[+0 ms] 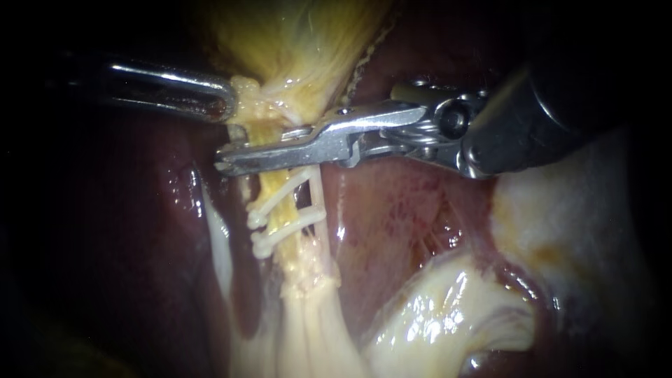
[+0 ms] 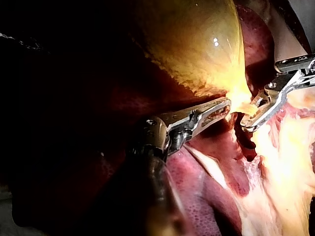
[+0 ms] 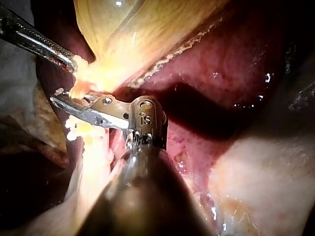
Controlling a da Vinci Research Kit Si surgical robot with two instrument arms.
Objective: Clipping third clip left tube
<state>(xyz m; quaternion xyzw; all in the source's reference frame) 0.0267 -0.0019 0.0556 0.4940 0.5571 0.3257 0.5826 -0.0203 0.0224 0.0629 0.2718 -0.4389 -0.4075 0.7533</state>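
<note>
The yellow gallbladder hangs at the top, narrowing into a pale yellow tube that runs downward. My left instrument is shut on the gallbladder's neck just above the tube. My right instrument reaches across the tube from the right, one jaw on each side of it, still open around it. Just below those jaws, two white clips cross the tube. In the right wrist view the right instrument is open around the yellow tube below the left instrument. In the left wrist view the left instrument grips the neck beside the right instrument.
Dark red liver surrounds the tube on both sides. A glistening pale fatty mass lies at the lower right. A thin whitish strand runs down to the left of the clipped tube.
</note>
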